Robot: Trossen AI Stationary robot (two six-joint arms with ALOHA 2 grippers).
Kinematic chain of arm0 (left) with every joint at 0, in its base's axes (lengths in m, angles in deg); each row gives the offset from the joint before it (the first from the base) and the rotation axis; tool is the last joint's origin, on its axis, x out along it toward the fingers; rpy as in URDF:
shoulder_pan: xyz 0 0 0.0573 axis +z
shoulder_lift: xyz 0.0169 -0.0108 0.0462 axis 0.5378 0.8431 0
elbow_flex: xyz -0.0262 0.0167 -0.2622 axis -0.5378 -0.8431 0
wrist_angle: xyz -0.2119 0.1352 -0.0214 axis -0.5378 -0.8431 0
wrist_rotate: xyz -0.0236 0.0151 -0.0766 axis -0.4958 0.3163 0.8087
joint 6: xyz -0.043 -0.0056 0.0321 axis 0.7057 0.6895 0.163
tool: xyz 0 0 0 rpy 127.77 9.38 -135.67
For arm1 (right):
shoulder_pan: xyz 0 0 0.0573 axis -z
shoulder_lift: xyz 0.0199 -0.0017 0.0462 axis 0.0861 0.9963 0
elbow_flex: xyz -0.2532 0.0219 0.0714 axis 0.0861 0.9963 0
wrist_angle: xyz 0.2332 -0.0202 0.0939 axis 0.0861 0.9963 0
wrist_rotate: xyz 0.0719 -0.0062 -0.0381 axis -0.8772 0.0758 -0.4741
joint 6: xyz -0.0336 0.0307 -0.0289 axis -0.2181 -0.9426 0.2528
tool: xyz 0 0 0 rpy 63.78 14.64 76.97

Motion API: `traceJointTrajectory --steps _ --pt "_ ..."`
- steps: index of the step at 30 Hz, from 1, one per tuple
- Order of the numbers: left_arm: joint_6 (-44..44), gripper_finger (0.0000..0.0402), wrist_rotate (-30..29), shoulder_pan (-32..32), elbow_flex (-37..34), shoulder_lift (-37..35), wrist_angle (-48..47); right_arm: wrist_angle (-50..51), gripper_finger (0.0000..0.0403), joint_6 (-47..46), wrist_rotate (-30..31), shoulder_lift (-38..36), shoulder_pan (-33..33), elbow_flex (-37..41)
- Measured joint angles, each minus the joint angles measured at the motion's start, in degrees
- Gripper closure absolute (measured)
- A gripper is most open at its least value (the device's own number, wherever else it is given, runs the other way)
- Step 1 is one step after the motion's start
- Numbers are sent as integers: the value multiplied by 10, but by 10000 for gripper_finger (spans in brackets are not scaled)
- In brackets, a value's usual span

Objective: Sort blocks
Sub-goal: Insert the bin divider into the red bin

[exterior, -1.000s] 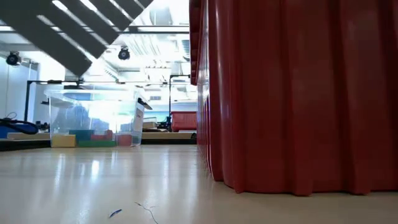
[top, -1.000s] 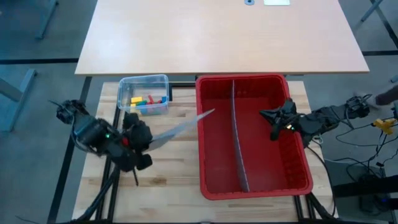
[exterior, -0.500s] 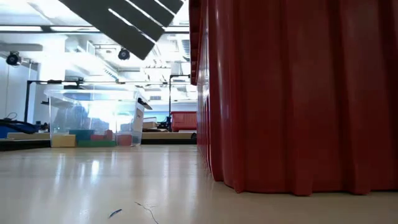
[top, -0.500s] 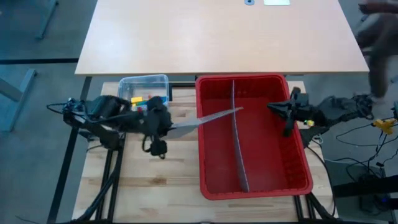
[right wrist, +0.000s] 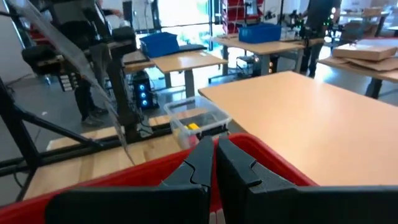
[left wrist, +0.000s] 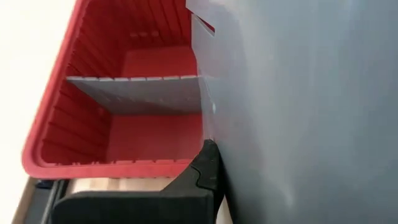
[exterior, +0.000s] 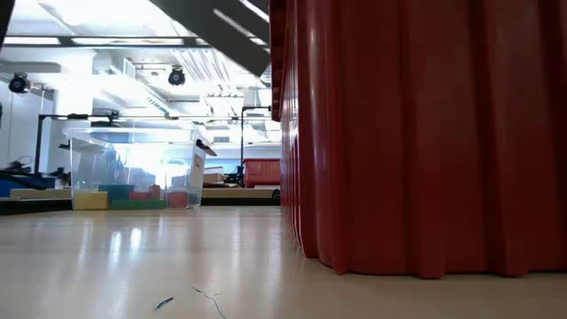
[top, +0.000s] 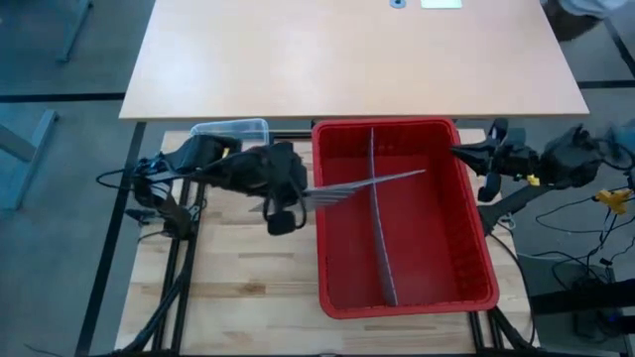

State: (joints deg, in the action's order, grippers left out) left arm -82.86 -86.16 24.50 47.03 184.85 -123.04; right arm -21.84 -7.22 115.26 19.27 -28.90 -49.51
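Wood-slat table (top: 248, 288) carries red bin (top: 397, 297); left gripper (top: 288, 193) clamped on grey divider panel (top: 362, 184), which reaches over bin; blocks (exterior: 133, 198) in clear tub (top: 233, 129) just behind it; right gripper (top: 476, 164) closed, empty, at bin's far-right rim.

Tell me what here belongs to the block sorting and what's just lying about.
Belongs to the job:
- blocks in the clear tub
- red bin with its fitted divider
- loose grey divider panel, held by the left gripper

Lying about:
- back table
- right gripper, idle, empty
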Motion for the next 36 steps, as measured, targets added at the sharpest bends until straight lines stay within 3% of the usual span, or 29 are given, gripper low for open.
traceJointTrajectory --steps 11,21,26,36 --pt "18 401 37 35 -7 15 -6 4 393 9 -12 65 0 -8" --pt "48 401 46 35 -8 16 -74 -7 283 40 -12 159 0 -122" --pt "47 401 54 38 -8 16 -85 -7 245 50 -51 210 4 -152" --pt "44 401 69 38 -8 16 -106 -9 242 63 -125 289 53 -187"
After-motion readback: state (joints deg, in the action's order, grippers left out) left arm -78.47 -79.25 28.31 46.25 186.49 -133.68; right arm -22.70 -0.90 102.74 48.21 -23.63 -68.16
